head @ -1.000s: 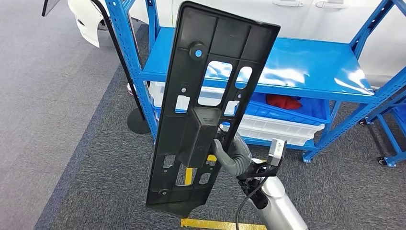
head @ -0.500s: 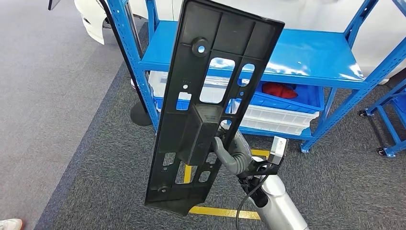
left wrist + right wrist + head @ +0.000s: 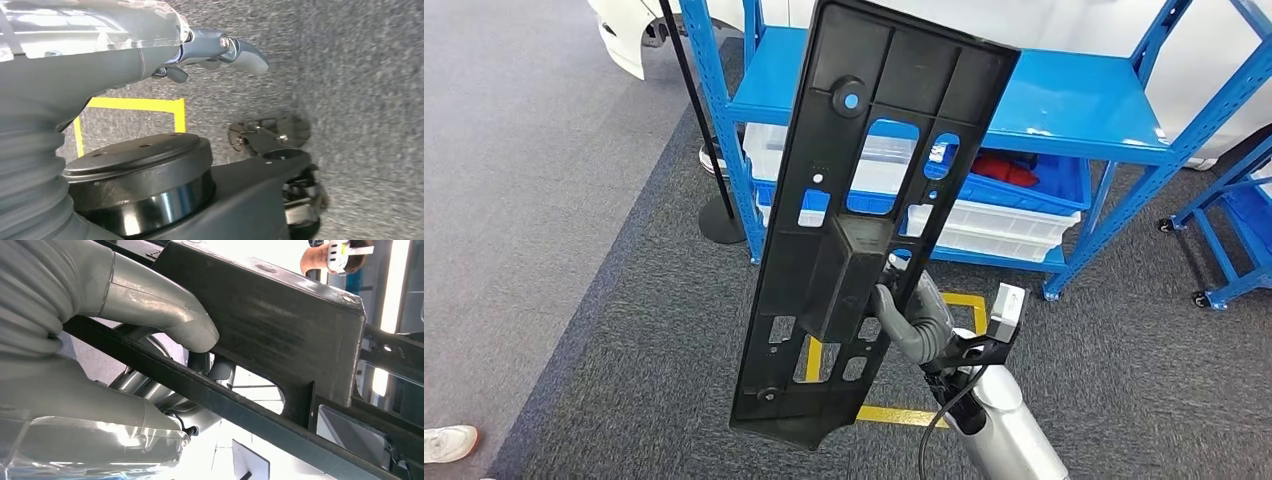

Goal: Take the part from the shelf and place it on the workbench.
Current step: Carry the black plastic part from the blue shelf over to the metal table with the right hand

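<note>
The right robot hand (image 3: 902, 318) grips the part (image 3: 864, 215), a long black plastic panel, near its lower half. In the right wrist view the thick grey thumb (image 3: 165, 322) presses on the boxy raised block (image 3: 280, 325) at the panel's middle, while the darker fingers (image 3: 210, 367) hook through an opening from behind. The grip reads as firm and matches the earlier pictures: thumb and block sit in the same relation throughout.

What has changed is everything beyond the hand. Over the last second the blue shelf (image 3: 1074, 105), the bins (image 3: 994, 235) on its lower level and the yellow floor marking (image 3: 894, 414) have all shifted together in the head view, and a shoe (image 3: 449, 442) has come into the lower corner. So the camera has moved, not the things. My reading is that the robot is stepping or turning away from the shelf with the part already taken, in the carrying phase. No table is in sight, so the placing is not yet at hand.

The part stands nearly upright, its long axis running up from the hand and leaning slightly toward the robot's right at the top. Its ribbed face with the cut-outs faces the head camera, and its upper end sits in front of the shelf's top level.

The left robot hand (image 3: 220, 50) hangs over the grey carpet (image 3: 350, 60), fingers loosely apart, holding nothing.
</note>
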